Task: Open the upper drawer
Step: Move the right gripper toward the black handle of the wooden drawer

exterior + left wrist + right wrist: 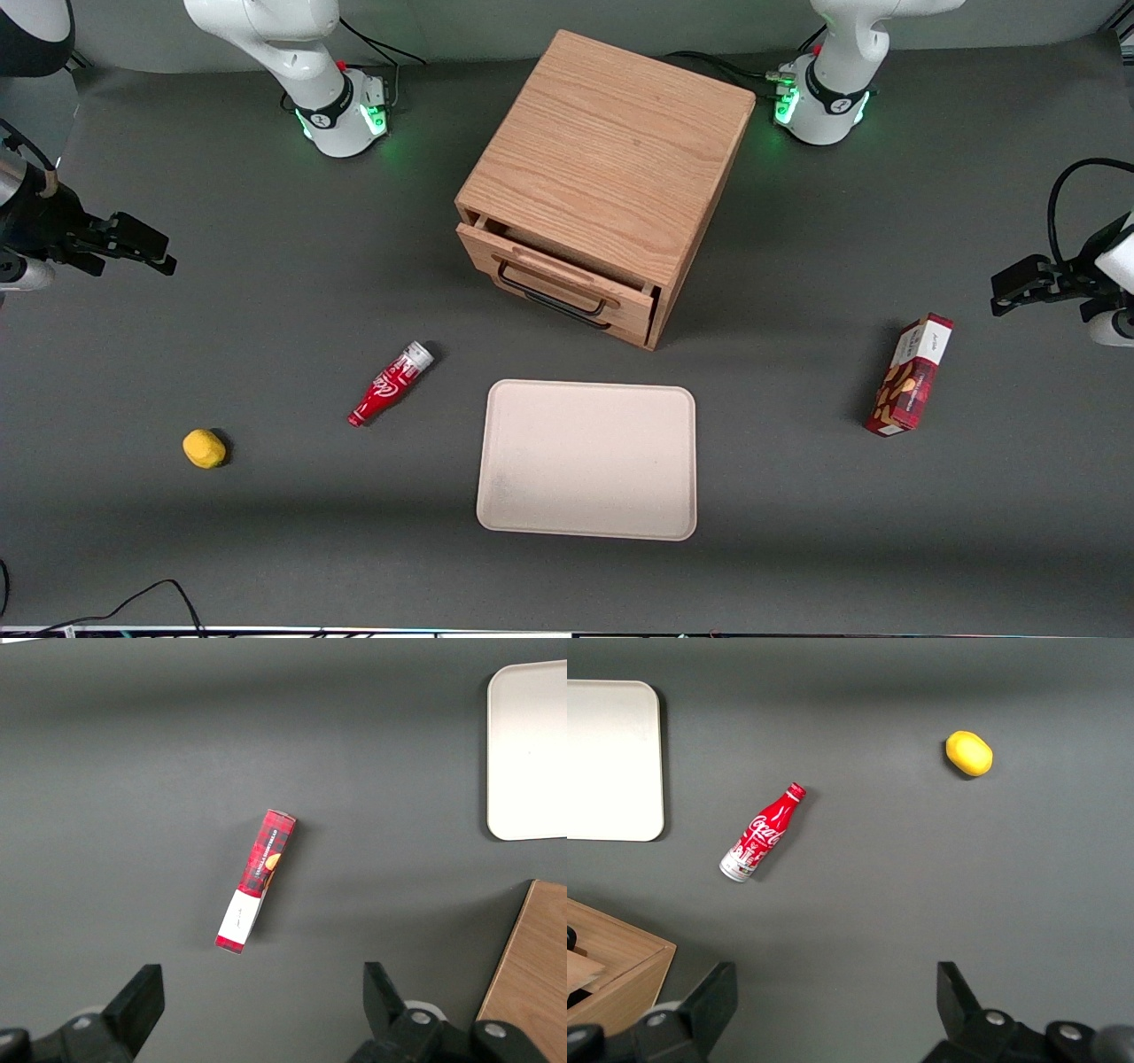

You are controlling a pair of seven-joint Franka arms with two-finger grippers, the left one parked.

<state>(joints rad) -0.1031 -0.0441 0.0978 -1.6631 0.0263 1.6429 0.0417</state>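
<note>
- I see the oak cabinet (611,168) on the grey table (266,532), its front turned toward roughly 7 o'clock in the front view.
- The pale tray (586,459) lies nearer the front camera than the cabinet.
- The upper drawer (558,282) sits at the top of the cabinet's front, pulled out a little; its bar handle (551,292) and long axis run from 10 to 4 o'clock.
- A red snack box (911,375) lies toward the parked arm's end.
- The gripper (142,250) hangs with fingers spread apart above bare table at the working arm's end, well apart from the drawer.
- The red bottle (391,385) lies on its side, cap toward 7 o'clock.
- The yellow lemon (204,448) sits nearer the camera.
</note>
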